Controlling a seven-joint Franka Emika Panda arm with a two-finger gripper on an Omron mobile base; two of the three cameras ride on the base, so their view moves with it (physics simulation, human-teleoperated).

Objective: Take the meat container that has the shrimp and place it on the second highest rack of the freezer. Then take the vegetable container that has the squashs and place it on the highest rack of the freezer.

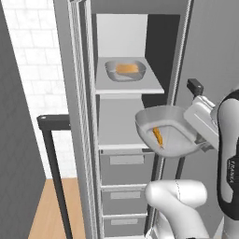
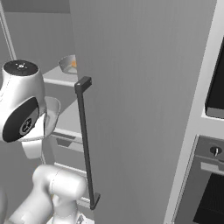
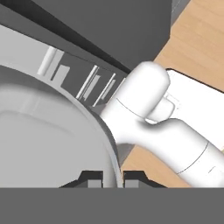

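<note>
Grey meat container [image 1: 173,132] tilting in mid-air before open freezer [image 1: 122,122], level with lower pale shelf [image 1: 116,135]; shrimp [image 1: 158,136] lying inside. Gripper [image 3: 113,177] pinching tub rim. Vegetable container [image 1: 125,70] with squashs [image 1: 127,68] sitting on top shelf.

Grey meat container [image 1: 175,122]

My arm: glossy white rounded links [image 1: 177,192], dark grey-black joint bands [image 1: 229,177] with small pale lettering. White hand block. My gripper [image 3: 113,177]: two small dark finger tips.
</note>
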